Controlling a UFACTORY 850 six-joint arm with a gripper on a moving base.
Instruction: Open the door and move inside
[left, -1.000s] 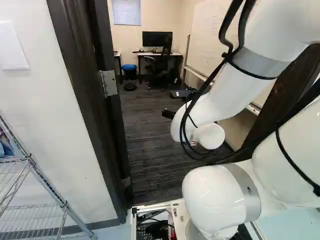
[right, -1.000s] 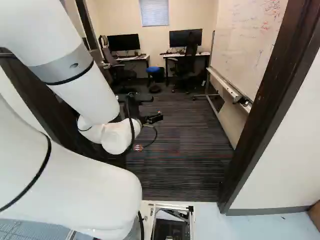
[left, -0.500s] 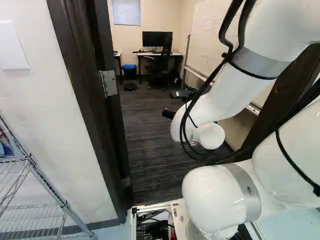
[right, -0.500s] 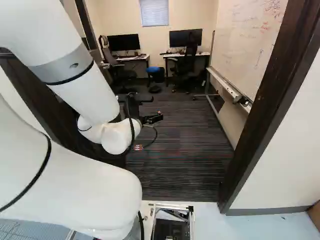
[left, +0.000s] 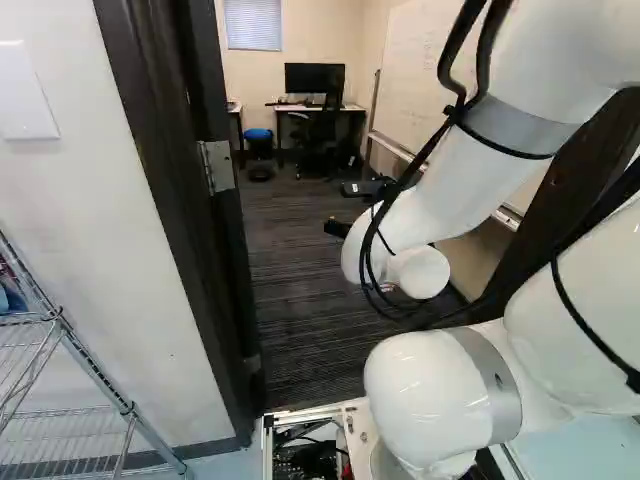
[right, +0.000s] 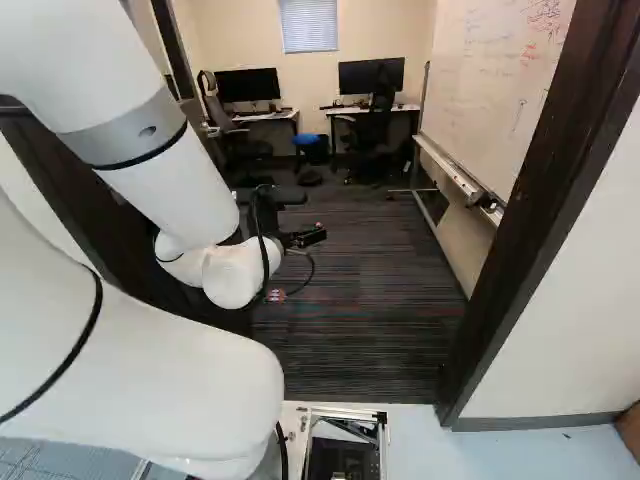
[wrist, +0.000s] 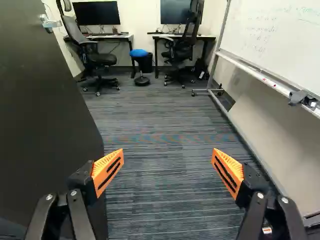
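The room (wrist: 160, 150) lies at twelve o'clock, its door (wrist: 45, 115) open at ten. Your jaws stand wide, empty; driving the base (right: 292, 415) inside remains.

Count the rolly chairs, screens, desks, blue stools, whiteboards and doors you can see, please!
Rolling chairs: 2
Screens: 2
Desks: 2
Blue stool: 1
Whiteboard: 1
Door: 1
Total: 9

Striped dark carpet (wrist: 165, 165); pale walls (right: 240, 40); two desks (wrist: 111, 37); whiteboard (right: 495, 85); window (right: 309, 25), seemingly covered
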